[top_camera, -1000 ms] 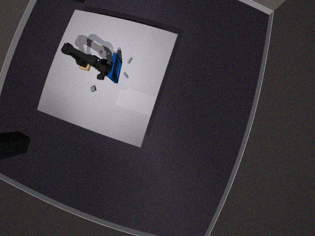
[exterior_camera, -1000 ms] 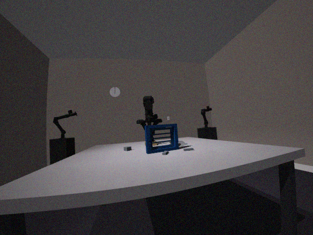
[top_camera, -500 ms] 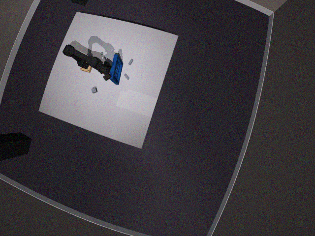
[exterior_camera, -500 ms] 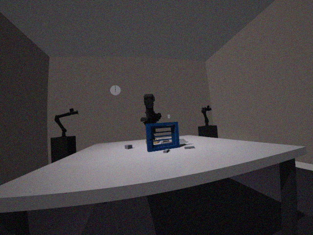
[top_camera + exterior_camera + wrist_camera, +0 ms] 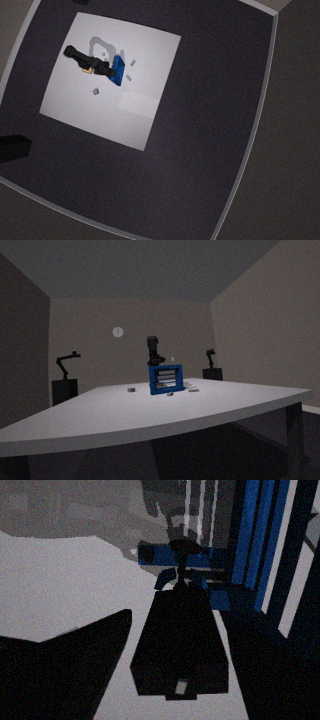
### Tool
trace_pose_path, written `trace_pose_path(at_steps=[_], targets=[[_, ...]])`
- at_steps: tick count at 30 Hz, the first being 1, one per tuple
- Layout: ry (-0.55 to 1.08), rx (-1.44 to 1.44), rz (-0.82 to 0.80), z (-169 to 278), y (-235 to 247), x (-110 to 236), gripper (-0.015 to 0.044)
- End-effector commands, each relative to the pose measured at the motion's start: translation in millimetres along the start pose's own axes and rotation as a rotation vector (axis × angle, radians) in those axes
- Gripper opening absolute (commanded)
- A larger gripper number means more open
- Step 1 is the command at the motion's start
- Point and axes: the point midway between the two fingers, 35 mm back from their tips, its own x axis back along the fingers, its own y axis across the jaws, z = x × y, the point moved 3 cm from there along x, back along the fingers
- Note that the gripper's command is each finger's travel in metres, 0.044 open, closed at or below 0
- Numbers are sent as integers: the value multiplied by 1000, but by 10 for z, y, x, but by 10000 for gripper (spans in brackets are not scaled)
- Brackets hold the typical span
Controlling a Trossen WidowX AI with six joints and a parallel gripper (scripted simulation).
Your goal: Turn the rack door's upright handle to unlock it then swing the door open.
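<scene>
end effector (image 5: 112,74) (image 5: 179,621) parted a bit over halfway, gripping nothing, around what looks like the dark handle (image 5: 180,640), at the blue rack (image 5: 121,71) (image 5: 165,366) (image 5: 252,540) mid-bench (image 5: 85,113) (image 5: 144,415); the door seems unopened, so swinging and withdrawal remain, while its latch turn and fingertip contact are too dark to tell.

The top camera is peering down from high up; the exterior camera is facing the white table (image 5: 90,124) (image 5: 160,418) from one end, both sharing the blue rack frame (image 5: 118,70) (image 5: 153,380). The wrist camera is looking closely, the frame (image 5: 252,540) filling one o'clock.
</scene>
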Motion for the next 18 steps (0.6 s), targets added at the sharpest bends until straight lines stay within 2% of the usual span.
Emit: trace_pose_path(at_steps=[1, 8, 18], targets=[[-3, 186, 3, -4, -4, 1, 288], [-3, 219, 3, -4, -4, 1, 288], [-3, 219, 3, -4, -4, 1, 221]])
